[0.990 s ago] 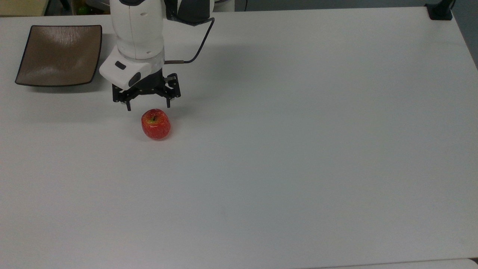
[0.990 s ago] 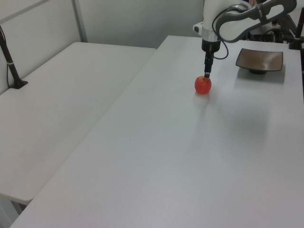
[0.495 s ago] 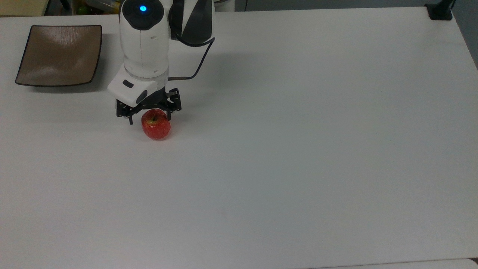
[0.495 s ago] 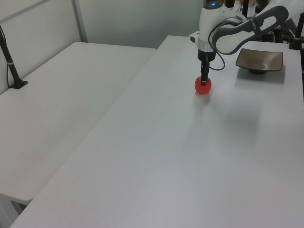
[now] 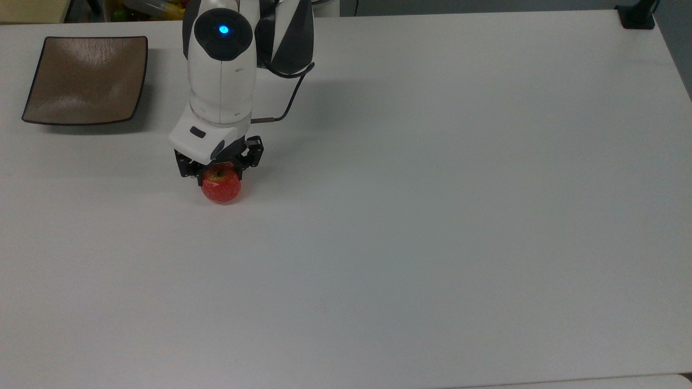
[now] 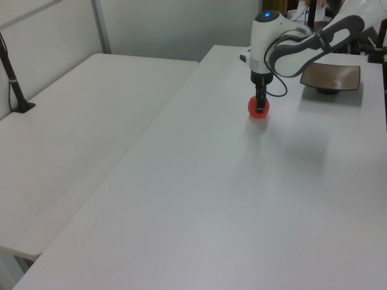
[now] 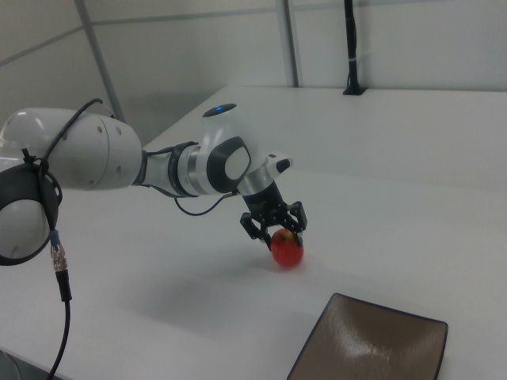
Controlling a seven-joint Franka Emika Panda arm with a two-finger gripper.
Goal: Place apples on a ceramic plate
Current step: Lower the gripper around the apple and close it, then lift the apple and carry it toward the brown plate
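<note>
A small red apple (image 5: pixel 221 189) (image 6: pixel 258 110) (image 7: pixel 287 252) rests on the white table, toward the top view's left. My gripper (image 5: pixel 219 170) (image 6: pixel 260 106) (image 7: pixel 279 235) has come down over its top, open, with one black finger on each side of the fruit. The white wrist hides the apple's far edge in the top view. The square brown ceramic plate (image 5: pixel 86 81) (image 6: pixel 331 75) (image 7: pixel 372 348) is bare at the top view's upper left corner, well apart from the apple.
A black cable (image 5: pixel 286 102) loops off the wrist. A black clamp base (image 5: pixel 638 16) sits at the top view's upper right table corner. In the left view a second white table (image 6: pixel 78 121) with a black pole (image 6: pixel 12 72) stands at the left view's left.
The gripper came forward and down from just behind the apple until its fingers straddle it. The apple shifted slightly toward the top view's left.
</note>
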